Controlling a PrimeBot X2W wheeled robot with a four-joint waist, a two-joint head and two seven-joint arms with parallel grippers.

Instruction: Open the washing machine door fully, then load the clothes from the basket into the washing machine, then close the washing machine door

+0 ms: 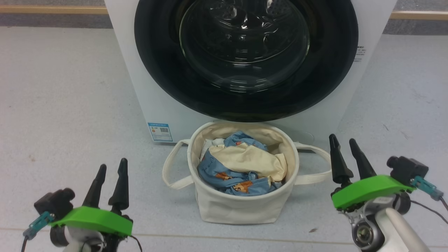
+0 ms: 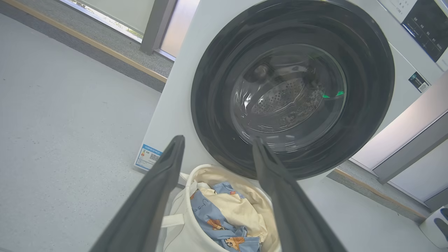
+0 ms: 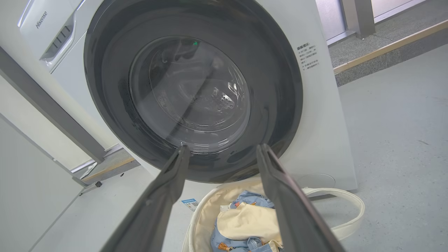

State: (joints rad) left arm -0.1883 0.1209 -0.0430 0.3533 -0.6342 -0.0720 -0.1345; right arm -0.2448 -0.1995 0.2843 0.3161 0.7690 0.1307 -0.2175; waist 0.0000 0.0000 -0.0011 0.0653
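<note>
From where I stand, nothing has been started. The big white front-loading washing machine point(image 1: 140, 87) has its round black-rimmed glass door point(image 1: 245, 45) shut flat against its front. Just before it on the grey floor point(image 1: 63, 105) sits the small round cream canvas basket point(image 1: 241, 210), with the blue bear-print and cream-yellow clothes point(image 1: 241, 164) heaped inside. The left gripper point(image 1: 112, 162) and right gripper point(image 1: 342, 138) hang either side of the basket, fingers spread, holding nothing. Opening, loading and closing all remain.
</note>
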